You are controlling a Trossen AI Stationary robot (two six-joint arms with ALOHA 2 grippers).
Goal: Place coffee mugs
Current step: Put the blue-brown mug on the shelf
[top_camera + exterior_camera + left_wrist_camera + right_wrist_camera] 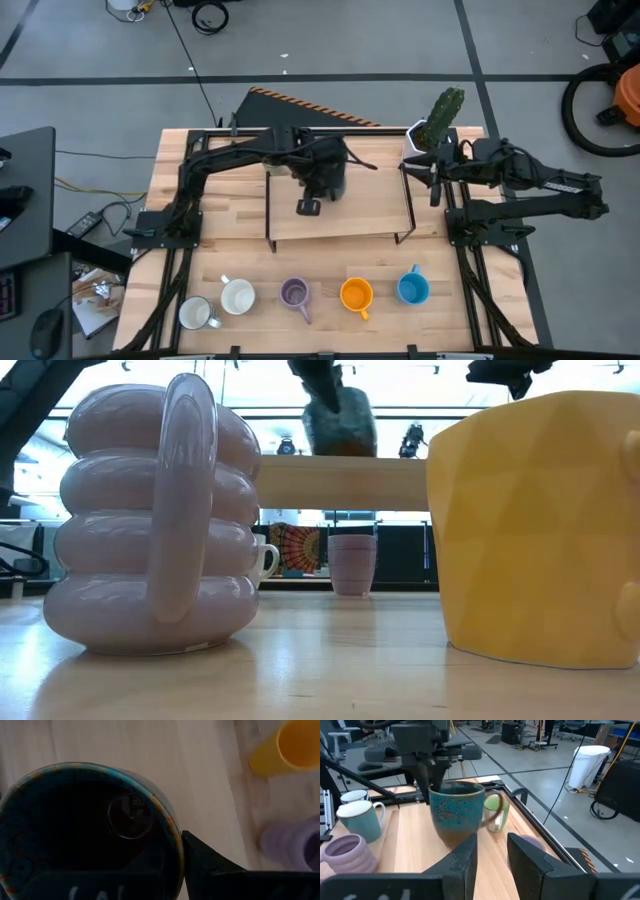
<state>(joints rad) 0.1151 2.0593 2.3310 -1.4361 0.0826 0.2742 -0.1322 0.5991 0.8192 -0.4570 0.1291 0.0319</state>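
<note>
My left gripper reaches over the raised wooden shelf and is shut on a dark teal-brown speckled mug. In the low view the mug is at the shelf top; whether it rests there I cannot tell. My right gripper waits open at the shelf's right end, touching nothing. Two white mugs, a ribbed lilac mug, an orange mug and a blue mug stand on their bases along the near edge. A green mug and a smooth lilac mug sit beyond the held one. My left gripper holds the speckled mug by its rim, one finger inside the hollow and one finger outside the wall. It comes from above, pointing down. The mug hangs roughly upright below the fingers, its opening up.
The white faceted pot with the green cactus stands at the shelf's far right corner, close to my right arm. The shelf's black frame legs stand on the table. Bare wood shows between the shelf and the mug row.
</note>
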